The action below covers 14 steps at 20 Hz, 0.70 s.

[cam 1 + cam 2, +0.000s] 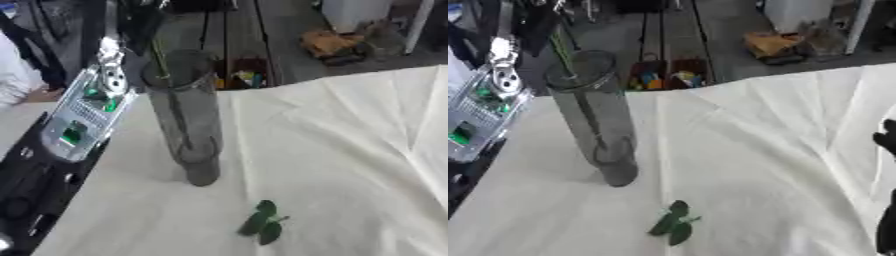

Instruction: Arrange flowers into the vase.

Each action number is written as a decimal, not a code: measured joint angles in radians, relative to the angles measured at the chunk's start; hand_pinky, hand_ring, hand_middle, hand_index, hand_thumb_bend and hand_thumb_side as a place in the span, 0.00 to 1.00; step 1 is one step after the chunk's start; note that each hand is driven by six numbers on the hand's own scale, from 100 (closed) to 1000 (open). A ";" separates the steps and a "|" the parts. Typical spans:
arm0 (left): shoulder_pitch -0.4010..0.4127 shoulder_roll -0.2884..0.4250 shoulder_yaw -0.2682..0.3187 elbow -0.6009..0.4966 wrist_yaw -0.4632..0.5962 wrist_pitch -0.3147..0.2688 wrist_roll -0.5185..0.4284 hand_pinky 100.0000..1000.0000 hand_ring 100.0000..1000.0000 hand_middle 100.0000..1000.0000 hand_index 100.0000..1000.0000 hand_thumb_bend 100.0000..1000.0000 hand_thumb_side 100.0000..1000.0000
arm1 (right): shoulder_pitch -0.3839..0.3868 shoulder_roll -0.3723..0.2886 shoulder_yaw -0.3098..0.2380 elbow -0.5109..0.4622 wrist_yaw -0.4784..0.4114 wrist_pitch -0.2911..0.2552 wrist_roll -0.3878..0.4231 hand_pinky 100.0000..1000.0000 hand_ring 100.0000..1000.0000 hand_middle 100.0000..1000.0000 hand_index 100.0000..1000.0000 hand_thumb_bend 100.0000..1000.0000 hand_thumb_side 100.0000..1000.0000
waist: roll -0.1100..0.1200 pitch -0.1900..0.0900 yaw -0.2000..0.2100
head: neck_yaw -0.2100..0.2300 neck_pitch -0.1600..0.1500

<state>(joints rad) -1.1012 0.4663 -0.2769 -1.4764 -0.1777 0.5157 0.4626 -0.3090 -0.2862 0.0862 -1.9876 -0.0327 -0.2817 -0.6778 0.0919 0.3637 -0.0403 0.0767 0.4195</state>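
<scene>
A tall smoky grey glass vase (185,117) stands upright on the white cloth (332,150), left of the middle. A thin green flower stem (160,60) runs down inside it and sticks out above the rim. My left arm, silver with green parts (87,107), comes in from the left. Its dark left hand (138,22) is above the vase at the top edge, curled round the upper stem; the bloom is hidden. A loose sprig of green leaves (262,223) lies on the cloth in front of the vase. My right hand (885,140) shows only as a dark shape at the right edge.
The table's far edge runs diagonally behind the vase; beyond it, on the floor, are a dark box of coloured items (243,75) and an orange object (331,44). My black left forearm is over the cloth on the left.
</scene>
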 measured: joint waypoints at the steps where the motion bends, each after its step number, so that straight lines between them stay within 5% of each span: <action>1: 0.000 0.000 -0.003 0.000 -0.004 0.001 -0.013 0.54 0.57 0.54 0.62 0.00 0.74 | 0.000 0.000 0.000 0.000 0.000 0.000 0.000 0.65 0.68 0.45 0.75 0.00 1.00 | 0.001 0.000 0.000 | 0.000 0.000; 14: 0.013 0.000 -0.005 0.000 -0.086 0.009 -0.161 0.62 0.63 0.60 0.68 0.00 0.82 | 0.000 0.000 0.000 0.000 -0.001 0.000 -0.001 0.65 0.69 0.45 0.75 0.00 1.00 | 0.002 0.000 0.000 | 0.000 -0.002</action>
<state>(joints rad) -1.0882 0.4664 -0.2819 -1.4765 -0.2642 0.5244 0.3012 -0.3089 -0.2862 0.0861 -1.9876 -0.0342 -0.2813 -0.6789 0.0939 0.3638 -0.0404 0.0768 0.4171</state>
